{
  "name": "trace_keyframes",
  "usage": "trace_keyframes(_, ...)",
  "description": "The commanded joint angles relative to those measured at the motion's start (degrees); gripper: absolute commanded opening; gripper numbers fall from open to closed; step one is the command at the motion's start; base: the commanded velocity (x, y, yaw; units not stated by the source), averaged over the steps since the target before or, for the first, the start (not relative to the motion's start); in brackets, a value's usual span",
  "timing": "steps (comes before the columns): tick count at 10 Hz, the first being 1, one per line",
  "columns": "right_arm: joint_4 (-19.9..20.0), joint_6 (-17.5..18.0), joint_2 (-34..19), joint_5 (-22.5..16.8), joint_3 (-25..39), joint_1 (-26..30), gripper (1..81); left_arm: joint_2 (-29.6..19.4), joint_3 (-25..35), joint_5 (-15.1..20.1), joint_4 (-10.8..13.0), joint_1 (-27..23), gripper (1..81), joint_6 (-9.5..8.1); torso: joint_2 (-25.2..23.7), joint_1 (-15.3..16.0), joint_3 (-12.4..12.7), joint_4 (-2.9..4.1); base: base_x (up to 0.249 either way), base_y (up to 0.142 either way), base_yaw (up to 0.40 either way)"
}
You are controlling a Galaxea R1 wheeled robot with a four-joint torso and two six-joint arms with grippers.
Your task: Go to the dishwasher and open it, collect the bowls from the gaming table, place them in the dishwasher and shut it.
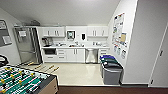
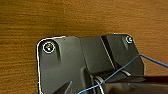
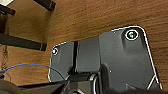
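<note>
Head view: kitchenette ahead; dishwasher, steel front closed, under the counter between white cabinets, bins nearer right, foosball table lower left. Wrist views: wood-grain floor beneath each arm; state of either tool cannot be told.

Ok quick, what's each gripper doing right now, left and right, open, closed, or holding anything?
Left gripper: cannot be told; the left wrist view gives no look at its fingers.
Right gripper: cannot be told either, for the same reason.

Steel-fronted dishwasher among white cabinets, green-field foosball table, wood-grain brown floor.
</note>
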Motion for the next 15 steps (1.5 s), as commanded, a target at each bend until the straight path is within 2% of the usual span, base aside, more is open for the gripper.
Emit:
trace_keyframes(1, -0.8, -0.2, -1.3, -2.8, 1.0, 3.4, 81.1, -0.9, 0.5, 2.3, 0.8, -3.4, 81.1, -0.15, 0.0, 0.0, 0.0, 0.0, 0.192, 0.0, 0.0)
trace_keyframes(15, -0.9, -0.6, -1.3, -3.0, 0.6, 3.7, 81.1, -0.6, 0.7, 2.2, 0.8, -3.4, 81.1, -0.15, 0.0, 0.0, 0.0, 0.0, 0.219, 0.0, 0.0)
